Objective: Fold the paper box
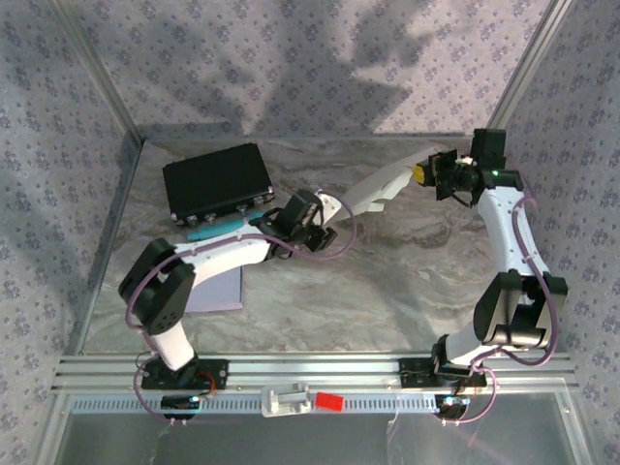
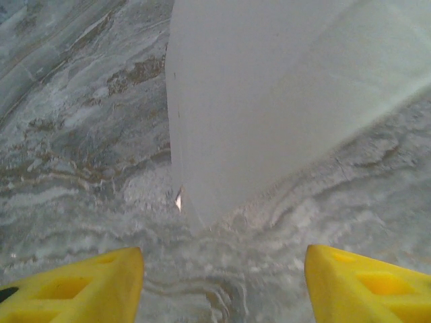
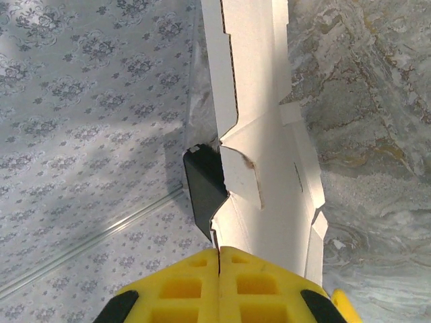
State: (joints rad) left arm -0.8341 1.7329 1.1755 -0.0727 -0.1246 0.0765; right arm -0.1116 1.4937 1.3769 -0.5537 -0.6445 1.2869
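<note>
At the near edge of the desk [image 1: 387, 291], an aluminium rail [image 1: 320, 369] carries both arms. Just beyond it on the left, a lavender sheet [image 1: 218, 289] lies flat, partly under the left arm [image 1: 223, 257].

Toward mid-desk, the left tool [image 2: 222, 259] faces the low end of the paper box [image 1: 383, 186]. Its yellow fingers [image 2: 74, 289] stand wide apart with nothing between them. The box end lies just ahead of them, ungripped.

The paper box is a flat white die-cut blank. It runs diagonally from mid-desk up toward the far right. Its low end sits at or on the marbled surface; contact cannot be confirmed. Its high end is pinched in the right tool [image 3: 219, 259], whose pads are closed flat on the card edge and hold that end off the desk.

At the far left, well apart from the blank, a black case [image 1: 215, 182] sits with a teal object [image 1: 208, 233] just beside its near edge.

Progress assessment: early stage. Creases and cut tabs are visible on the card, but no panel stands up, no wall is formed and no tab is tucked. All folding and locking is left. One tool alone supports the blank; the left tool appears placed to take or press the free end.
</note>
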